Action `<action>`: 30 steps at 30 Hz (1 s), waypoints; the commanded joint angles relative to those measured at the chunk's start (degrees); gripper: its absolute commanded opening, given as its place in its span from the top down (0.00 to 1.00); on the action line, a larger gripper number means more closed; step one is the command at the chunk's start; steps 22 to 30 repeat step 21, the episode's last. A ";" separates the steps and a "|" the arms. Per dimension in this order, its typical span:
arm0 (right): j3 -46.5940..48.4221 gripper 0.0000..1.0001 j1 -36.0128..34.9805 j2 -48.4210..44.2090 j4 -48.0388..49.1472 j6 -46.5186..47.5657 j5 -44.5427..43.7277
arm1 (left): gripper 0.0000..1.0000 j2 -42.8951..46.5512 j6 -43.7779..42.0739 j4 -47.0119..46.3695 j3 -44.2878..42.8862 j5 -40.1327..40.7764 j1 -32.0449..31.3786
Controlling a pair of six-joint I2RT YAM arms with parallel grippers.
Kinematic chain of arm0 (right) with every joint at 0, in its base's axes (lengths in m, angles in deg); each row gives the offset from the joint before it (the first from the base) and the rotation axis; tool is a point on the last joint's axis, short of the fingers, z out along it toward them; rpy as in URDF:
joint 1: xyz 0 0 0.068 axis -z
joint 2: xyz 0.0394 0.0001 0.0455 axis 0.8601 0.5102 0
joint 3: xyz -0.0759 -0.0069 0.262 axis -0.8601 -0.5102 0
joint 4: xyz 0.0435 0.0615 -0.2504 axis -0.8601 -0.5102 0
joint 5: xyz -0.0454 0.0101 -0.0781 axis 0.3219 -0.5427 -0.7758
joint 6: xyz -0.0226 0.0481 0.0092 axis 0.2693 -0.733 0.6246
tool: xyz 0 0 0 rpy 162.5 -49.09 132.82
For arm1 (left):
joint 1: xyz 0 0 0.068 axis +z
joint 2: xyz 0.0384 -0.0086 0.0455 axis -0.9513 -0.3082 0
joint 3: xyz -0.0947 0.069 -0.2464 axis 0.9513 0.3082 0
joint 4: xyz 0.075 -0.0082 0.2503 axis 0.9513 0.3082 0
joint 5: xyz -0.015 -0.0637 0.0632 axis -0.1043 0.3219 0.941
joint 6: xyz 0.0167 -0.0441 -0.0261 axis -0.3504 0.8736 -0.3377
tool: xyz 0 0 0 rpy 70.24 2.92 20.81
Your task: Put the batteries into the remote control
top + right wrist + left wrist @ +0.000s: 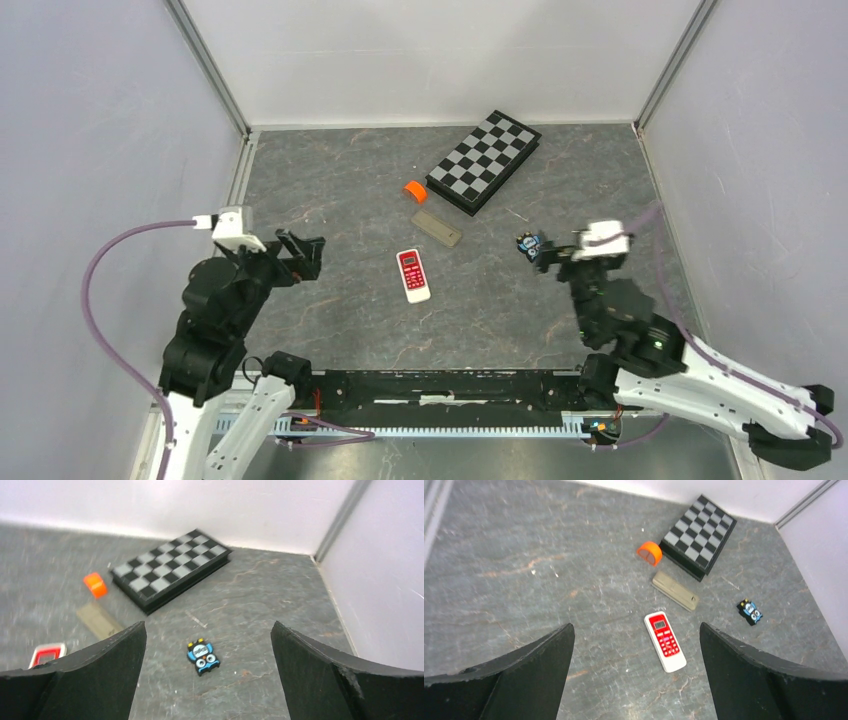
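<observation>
The remote control (pixel 413 274), white with a red button face, lies face up mid-table; the left wrist view shows it (pixel 665 641) ahead between my fingers. No batteries are in view. My left gripper (pixel 310 256) hangs open to the left of the remote, well apart from it, nothing between its fingers (pixel 635 628). My right gripper (pixel 549 257) is open at the right, well above the table, with a small blue-and-black owl gadget (pixel 528 243) lower down. In the right wrist view this gadget (pixel 203 658) lies on the table between the open fingers (pixel 207 625), untouched.
A tan flat oblong piece (pixel 437 227) lies just beyond the remote, with an orange roll (pixel 414 190) behind it. A folded chessboard (pixel 484 160) sits at the back. A thin pale sliver (pixel 196 619) lies near the board. Walls enclose three sides.
</observation>
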State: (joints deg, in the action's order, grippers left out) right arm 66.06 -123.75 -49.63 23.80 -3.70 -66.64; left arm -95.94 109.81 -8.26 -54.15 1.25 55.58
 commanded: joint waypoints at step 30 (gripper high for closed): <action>-0.46 0.02 -0.09 -12.80 2.44 0.49 -16.07 | 0.00 5.19 -11.11 6.39 -12.44 4.40 0.29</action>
